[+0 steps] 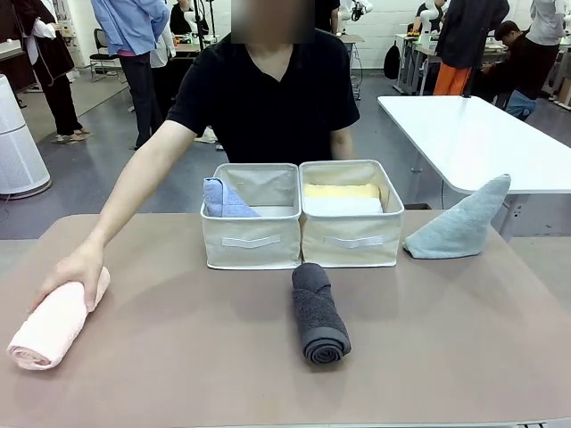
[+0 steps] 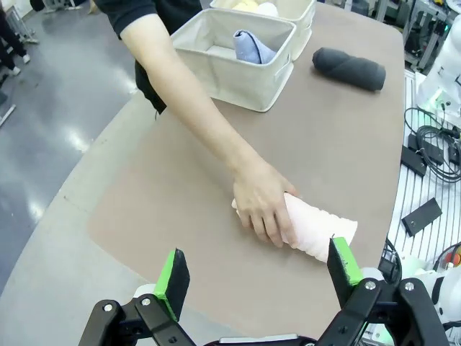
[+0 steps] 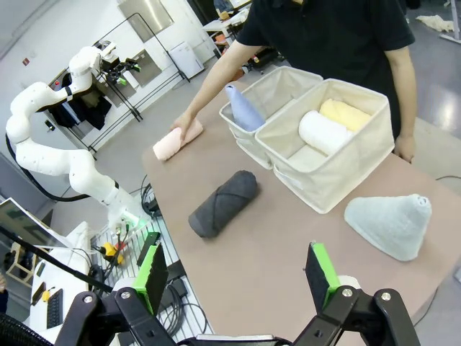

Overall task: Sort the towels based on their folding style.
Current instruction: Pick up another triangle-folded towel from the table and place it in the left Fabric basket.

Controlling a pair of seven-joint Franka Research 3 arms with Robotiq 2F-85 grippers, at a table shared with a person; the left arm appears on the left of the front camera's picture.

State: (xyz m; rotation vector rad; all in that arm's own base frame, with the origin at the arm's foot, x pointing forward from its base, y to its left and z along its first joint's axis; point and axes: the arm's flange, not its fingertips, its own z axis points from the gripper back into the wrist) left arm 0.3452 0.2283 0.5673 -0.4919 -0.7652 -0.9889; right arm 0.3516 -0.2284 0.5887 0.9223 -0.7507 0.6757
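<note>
Rolled pink towel [image 1: 52, 325], ribbed terry, flat on bench [image 1: 178, 357] under person's palm [image 1: 71, 272]. Left hand [image 2: 257, 265], right hand [image 3: 234, 259]: fully open, empty.

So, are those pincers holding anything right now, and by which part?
No. The left pincer and right pincer are both open and empty. Only the person's hand is on the pink rolled towel, at one end.

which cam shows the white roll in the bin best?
Right wrist view: it looks down into the bin, so the white rolled towel shows nearly whole beside the yellow towel. Front view: just its top above the rim; left wrist view: a sliver at the top edge.
</note>
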